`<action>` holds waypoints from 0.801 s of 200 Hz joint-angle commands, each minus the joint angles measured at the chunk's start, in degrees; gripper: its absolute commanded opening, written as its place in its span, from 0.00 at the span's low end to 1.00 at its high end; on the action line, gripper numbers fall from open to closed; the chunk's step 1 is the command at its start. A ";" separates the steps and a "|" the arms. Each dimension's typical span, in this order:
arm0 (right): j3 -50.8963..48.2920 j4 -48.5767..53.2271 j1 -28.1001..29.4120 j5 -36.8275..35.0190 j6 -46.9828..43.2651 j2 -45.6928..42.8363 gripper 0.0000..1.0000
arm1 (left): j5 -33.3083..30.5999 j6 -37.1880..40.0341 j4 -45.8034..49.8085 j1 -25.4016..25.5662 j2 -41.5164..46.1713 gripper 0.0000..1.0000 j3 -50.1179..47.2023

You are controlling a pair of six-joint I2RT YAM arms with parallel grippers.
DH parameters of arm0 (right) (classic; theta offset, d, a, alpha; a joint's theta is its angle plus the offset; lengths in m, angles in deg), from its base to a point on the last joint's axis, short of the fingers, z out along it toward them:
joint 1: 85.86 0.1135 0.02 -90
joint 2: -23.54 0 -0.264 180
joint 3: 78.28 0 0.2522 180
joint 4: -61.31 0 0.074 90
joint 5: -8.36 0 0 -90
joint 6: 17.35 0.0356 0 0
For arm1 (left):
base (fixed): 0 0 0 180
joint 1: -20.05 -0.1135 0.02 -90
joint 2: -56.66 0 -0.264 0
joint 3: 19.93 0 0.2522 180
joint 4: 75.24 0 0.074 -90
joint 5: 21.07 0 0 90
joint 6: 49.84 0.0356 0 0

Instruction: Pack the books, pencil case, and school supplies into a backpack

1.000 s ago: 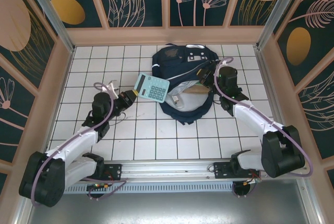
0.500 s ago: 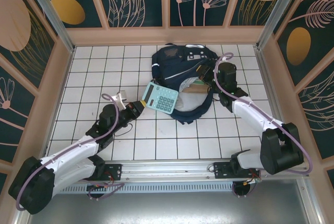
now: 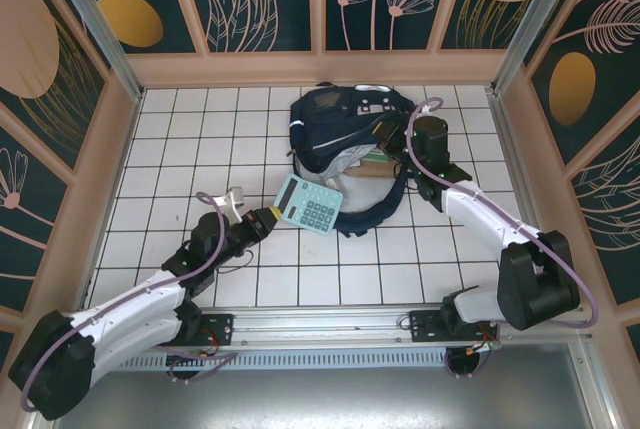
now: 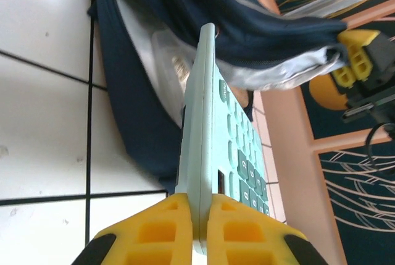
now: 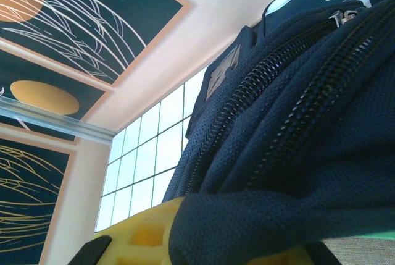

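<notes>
Calculator (image 3: 309, 204) edge clamped in left claw (image 3: 267, 218); right claw (image 3: 398, 146) clamped on backpack (image 3: 335, 114) rim.

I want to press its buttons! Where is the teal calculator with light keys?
In the top view, the teal calculator is mid-table, pinched by the left tool, at the near edge of the big navy fabric backpack.

Backpack (image 3: 335, 119) far centre; calculator (image 3: 308, 204) just before its mouth; left claw (image 3: 272, 216) at calculator's left edge.
</notes>
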 commanded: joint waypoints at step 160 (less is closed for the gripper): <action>1.33 -4.49 2.92 1.33 -1.48 -2.30 0.00 | -9.69 -12.15 -20.21 6.45 -32.44 0.08 13.08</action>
